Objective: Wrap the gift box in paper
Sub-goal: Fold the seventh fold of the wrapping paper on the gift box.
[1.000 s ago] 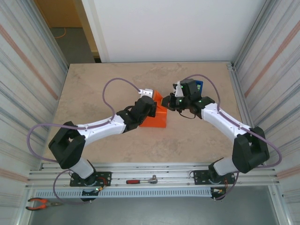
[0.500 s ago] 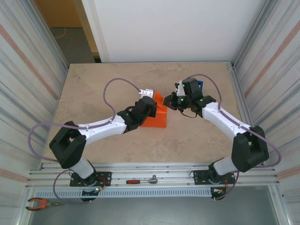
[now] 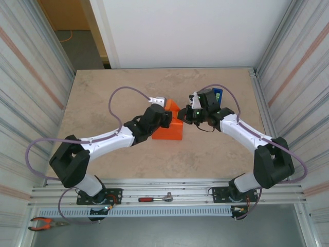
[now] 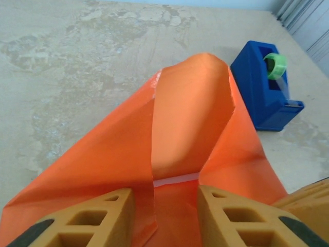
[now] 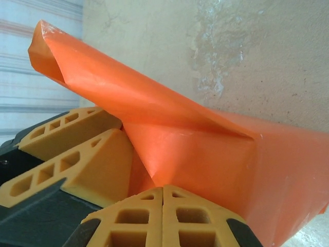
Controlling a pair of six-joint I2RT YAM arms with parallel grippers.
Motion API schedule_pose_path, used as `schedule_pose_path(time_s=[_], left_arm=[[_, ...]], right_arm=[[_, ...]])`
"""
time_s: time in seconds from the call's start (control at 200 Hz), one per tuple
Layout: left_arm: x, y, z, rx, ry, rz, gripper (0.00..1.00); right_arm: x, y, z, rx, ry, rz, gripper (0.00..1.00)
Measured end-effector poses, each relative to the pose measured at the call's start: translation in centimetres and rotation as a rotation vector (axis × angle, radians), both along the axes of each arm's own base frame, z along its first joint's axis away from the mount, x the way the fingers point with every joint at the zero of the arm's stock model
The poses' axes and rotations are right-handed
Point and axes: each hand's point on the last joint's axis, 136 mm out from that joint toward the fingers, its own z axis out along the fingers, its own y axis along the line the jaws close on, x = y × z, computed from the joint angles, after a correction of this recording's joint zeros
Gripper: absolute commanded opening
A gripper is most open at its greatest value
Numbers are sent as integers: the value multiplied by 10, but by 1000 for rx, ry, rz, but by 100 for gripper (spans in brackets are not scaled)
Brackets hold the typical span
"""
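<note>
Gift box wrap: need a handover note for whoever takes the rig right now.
Left gripper: open, fingers astride the base of the raised flap.
Right gripper: shut, apparently pinching the paper at the flap's edge.
Gift box: mid-table, paper around it. The blue tape dispenser sits beyond it to the right.
Done: body covered, one clear tape strip on the seam.
Left: the end flap stands up untaped; fold it down and tape it. The other end cannot be checked.
</note>
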Motion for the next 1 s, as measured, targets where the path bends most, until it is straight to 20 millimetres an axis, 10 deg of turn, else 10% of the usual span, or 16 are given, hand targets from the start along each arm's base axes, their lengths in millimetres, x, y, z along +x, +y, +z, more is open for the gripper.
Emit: schedule_pose_path(time_s=[1.002], left_arm=[[9,-5,-3,18,-31,137,44]], right_arm=[[-1,1,-1,-30,-45,17,0]])
